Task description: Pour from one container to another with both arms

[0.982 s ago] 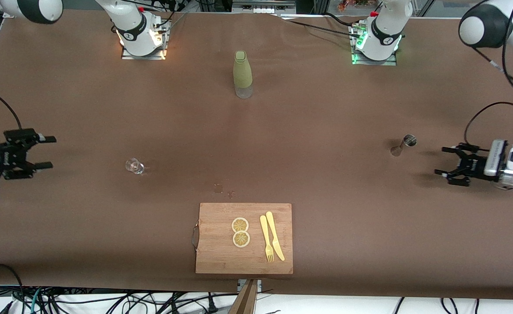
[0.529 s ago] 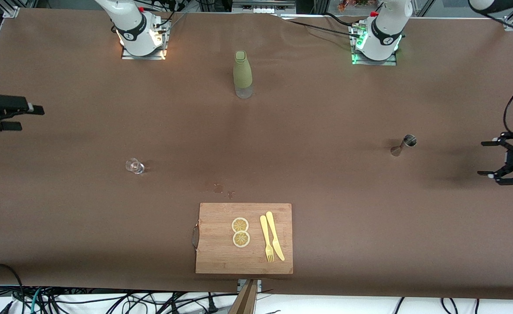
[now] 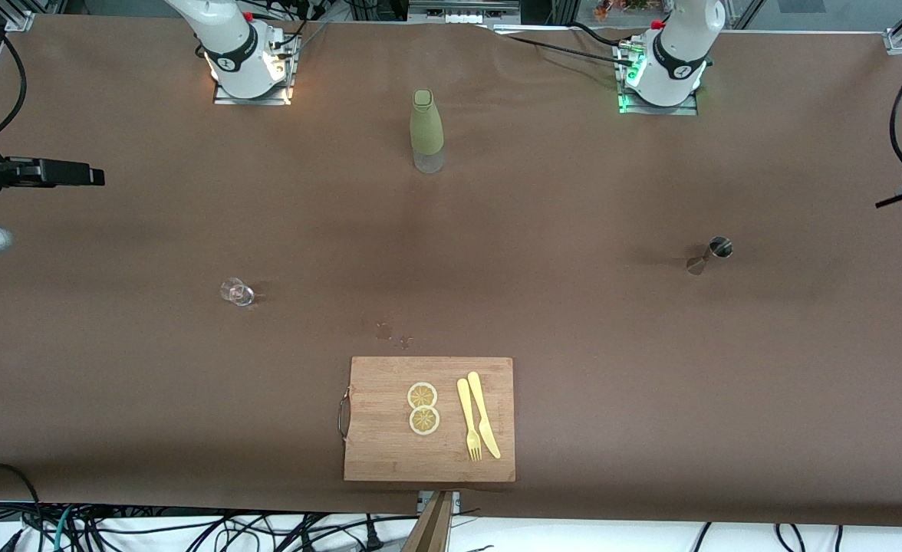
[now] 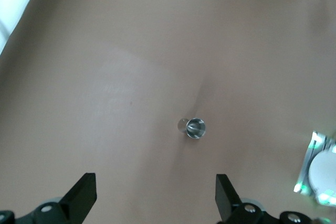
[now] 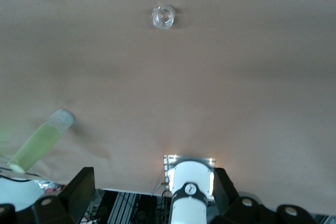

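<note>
My small silver-grey metal jigger stands upright on the brown table toward my left arm's end, hourglass-waisted, its round mouth shiny inside in the left wrist view. The tiny clear glass, short and rounded, sits toward my right arm's end, well apart from it. My left gripper hangs high over the jigger's end, fingers spread and empty. My right gripper hangs over its end of the table, also spread, gripping nothing.
</note>
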`<state>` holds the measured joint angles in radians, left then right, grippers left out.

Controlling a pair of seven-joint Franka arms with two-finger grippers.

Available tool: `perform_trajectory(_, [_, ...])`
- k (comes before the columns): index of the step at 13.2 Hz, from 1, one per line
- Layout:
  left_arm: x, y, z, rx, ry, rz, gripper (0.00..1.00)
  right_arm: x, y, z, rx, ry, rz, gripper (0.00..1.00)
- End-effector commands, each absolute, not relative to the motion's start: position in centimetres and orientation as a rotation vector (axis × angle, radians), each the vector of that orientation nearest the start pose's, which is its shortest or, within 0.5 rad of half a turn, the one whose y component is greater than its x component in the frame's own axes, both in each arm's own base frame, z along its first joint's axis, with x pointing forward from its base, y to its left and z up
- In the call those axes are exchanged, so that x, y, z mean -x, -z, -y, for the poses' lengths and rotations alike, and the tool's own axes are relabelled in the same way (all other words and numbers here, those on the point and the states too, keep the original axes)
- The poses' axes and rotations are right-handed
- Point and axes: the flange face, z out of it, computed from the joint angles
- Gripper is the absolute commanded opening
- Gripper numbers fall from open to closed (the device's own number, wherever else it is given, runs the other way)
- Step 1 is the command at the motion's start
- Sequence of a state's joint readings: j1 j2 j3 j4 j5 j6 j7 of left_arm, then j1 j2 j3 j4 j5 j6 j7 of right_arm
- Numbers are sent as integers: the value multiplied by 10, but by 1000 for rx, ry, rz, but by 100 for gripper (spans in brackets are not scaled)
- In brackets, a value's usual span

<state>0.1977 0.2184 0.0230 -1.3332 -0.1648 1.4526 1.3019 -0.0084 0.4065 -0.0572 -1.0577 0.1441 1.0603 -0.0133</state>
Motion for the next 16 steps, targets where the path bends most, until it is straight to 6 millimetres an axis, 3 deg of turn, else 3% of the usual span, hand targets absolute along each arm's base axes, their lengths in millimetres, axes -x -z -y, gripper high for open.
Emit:
perform_trajectory(1, [-580, -612, -80, 2913, -9, -1427, 100, -589, -588, 23, 3046, -470, 72, 100])
perform_trajectory(3, [-573, -616, -60, 2991, -34, -1227, 100, -577, -623, 32, 3120, -340, 53, 100])
perform_trajectory(6, [-568, -617, -32, 3098, -72, -905, 100, -562, -642, 39, 3163, -250, 42, 100])
perform_trajectory(8, [-566, -616, -10, 3133, -134, -638, 100, -566, -638, 39, 3209, -224, 50, 100])
perform_trajectory(11, [-561, -613, 19, 3139, -213, -311, 100, -564, -639, 2, 3211, -221, 112, 100])
perform_trajectory(14, [-549, -605, 37, 3113, -231, -159, 100, -564, -641, -8, 3211, -207, 3, 100])
perform_trajectory(16, [-535, -601, 38, 3109, -220, -154, 100, -566, -638, 0, 3205, -214, 16, 100])
